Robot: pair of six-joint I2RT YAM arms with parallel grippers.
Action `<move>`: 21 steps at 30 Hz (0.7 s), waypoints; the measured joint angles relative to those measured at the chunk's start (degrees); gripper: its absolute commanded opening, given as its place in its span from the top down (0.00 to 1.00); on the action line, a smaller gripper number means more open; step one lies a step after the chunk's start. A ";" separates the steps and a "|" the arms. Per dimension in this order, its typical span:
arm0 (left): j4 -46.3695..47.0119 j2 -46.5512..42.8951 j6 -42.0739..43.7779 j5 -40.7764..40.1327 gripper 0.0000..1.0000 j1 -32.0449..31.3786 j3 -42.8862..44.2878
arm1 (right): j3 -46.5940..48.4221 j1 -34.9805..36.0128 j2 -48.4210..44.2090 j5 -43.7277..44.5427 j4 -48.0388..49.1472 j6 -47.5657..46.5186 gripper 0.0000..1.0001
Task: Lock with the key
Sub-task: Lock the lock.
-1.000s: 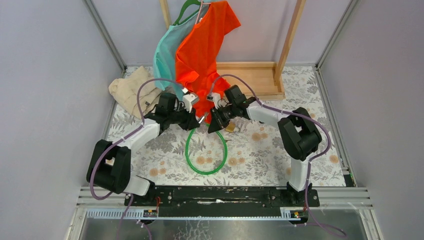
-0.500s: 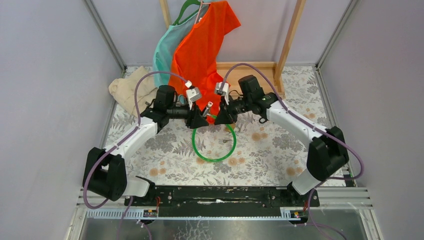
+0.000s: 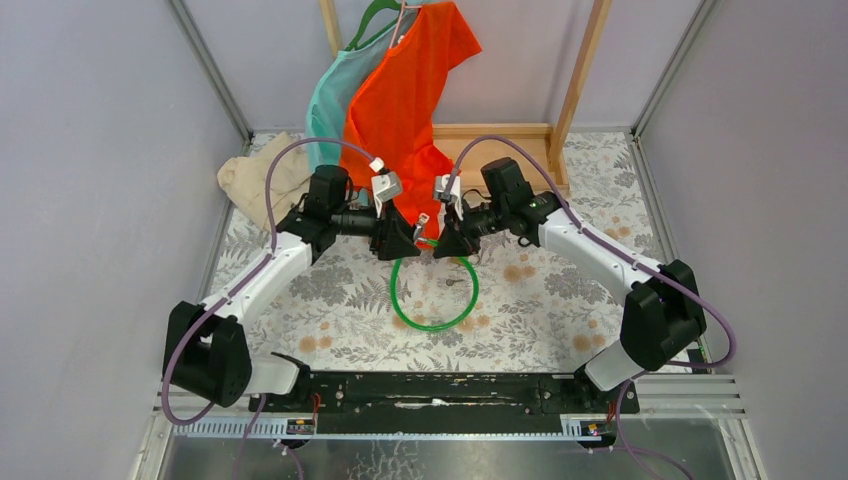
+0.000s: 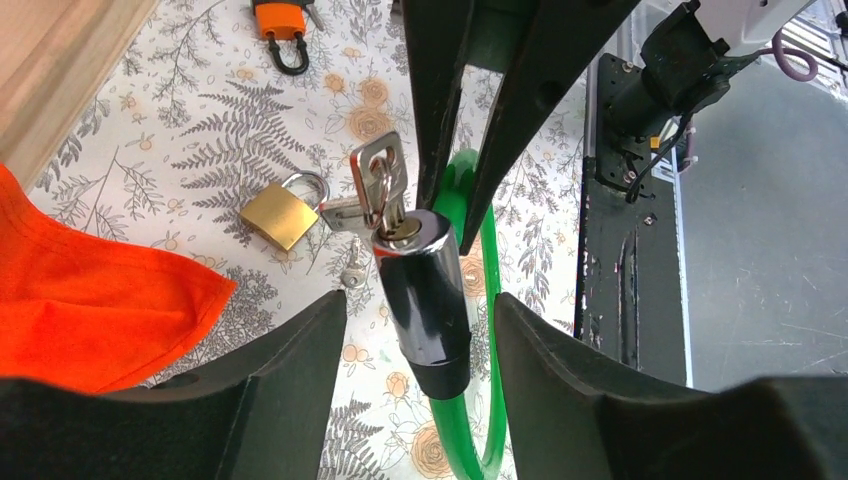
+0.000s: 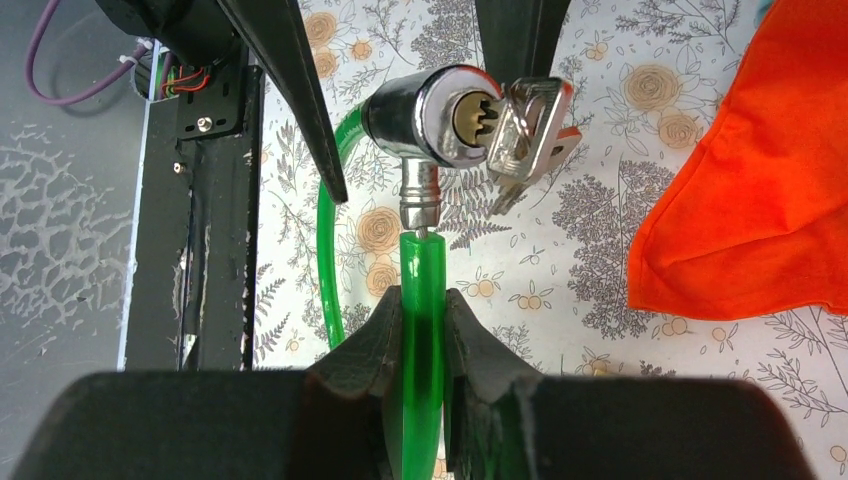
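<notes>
In the left wrist view, the small orange padlock with a black shackle sits at the upper edge of the frame, which cuts off its top. The orange cloth garment (image 4: 90, 300) runs out past the left edge. The green plastic-coated cable loop (image 4: 470, 430) leaves at the bottom.

Small bare metal keys (image 4: 352, 272) beside the brass padlock (image 4: 272, 218) stick out of the chrome lock cylinder (image 4: 425, 290).

In the right wrist view, the cable runs off the lower edge between the out-of-focus dark fingers (image 5: 365, 350) of the right gripper (image 5: 422, 305).

From above, a tiny object (image 3: 457, 281) inside the loop is too small to identify.
</notes>
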 measured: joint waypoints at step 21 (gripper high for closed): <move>-12.68 2.89 8.63 -4.98 0.95 -5.77 9.77 | -2.97 -1.14 -5.35 3.13 0.20 0.22 1.00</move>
